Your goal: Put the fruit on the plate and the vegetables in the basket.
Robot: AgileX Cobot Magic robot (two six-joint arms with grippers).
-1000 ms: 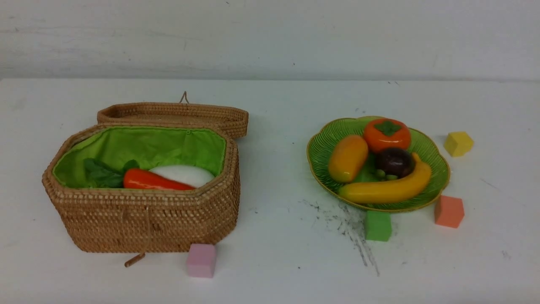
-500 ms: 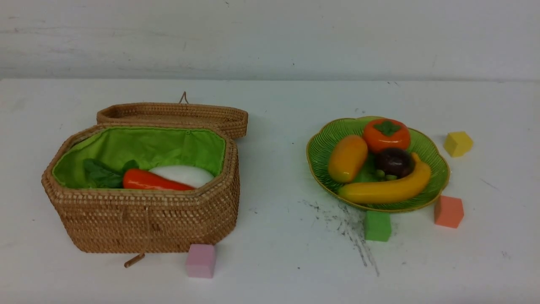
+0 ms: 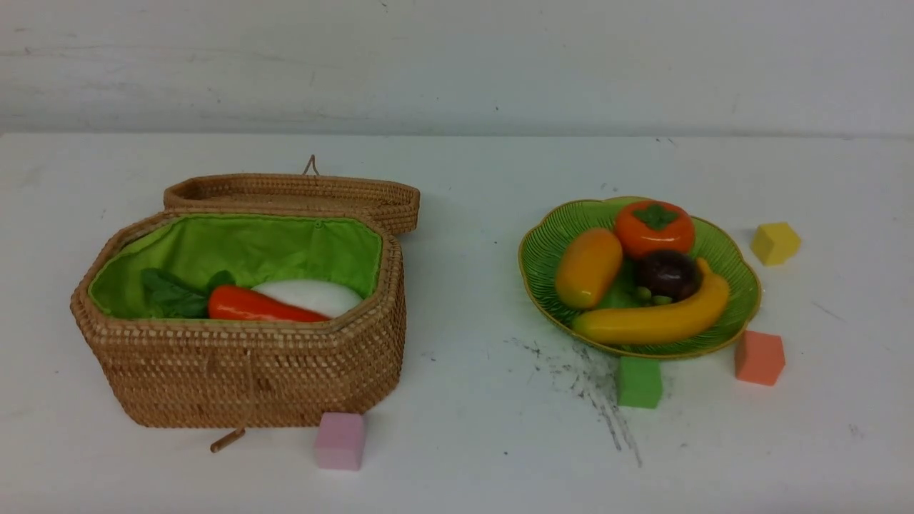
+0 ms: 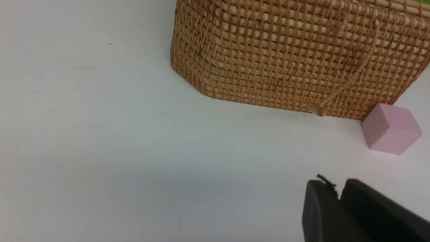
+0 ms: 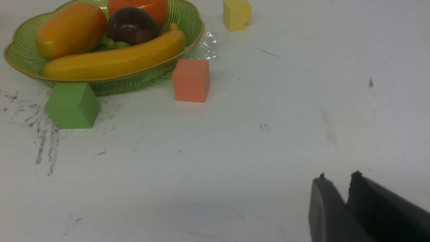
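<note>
You are looking at a sorting job that appears finished, so the coming move turns on one question: is anything of the task lying outside its container? From the front view, nothing is. The plate (image 3: 742, 285) is sitting toward the bench's right side with the persimmon (image 3: 654, 227), mango (image 3: 588, 267), mangosteen (image 3: 668, 274) and banana (image 3: 653, 319) on it, the banana's long axis running along the plate's near rim. The basket (image 3: 243, 371) is standing toward the left side, lid open behind it, with the pepper (image 3: 260, 305) lying lengthwise in front of the radish (image 3: 314, 294). The eggplant is probably lower down behind the basket wall; you cannot see it.

Your left gripper (image 4: 337, 190) is hovering low over the bench near the front edge, the basket wall and the pink cube (image 4: 391, 129) ahead of it. Its fingers are nearly together, a narrow slit between them, holding nothing. Your right gripper (image 5: 337, 188) is doing likewise, well short of the plate, equally empty.

Only the wrist views are showing the fingers; the front view is showing neither arm. Only the front view is looking into the basket.
</note>
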